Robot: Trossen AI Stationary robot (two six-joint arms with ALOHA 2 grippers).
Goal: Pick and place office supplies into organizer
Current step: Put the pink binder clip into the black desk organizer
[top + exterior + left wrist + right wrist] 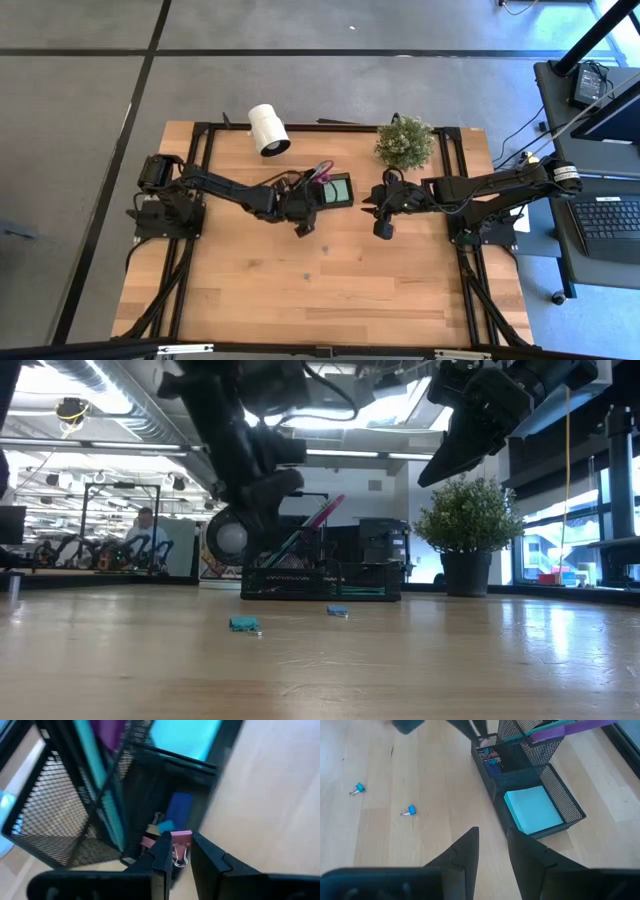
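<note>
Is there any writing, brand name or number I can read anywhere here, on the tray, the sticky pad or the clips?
None can be read.
The organizer, sticky pad and the pink binder clip held in the left gripper show no print.
Two blue clips on the table are likewise plain.
Any signs in the room behind are too small and blurred to read.

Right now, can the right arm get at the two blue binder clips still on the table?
Probably yes. Both blue binder clips lie on bare wood in front of the organizer, nothing over them. The right gripper hangs open above the table beside the organizer; the left gripper is busy over its compartment.
</note>
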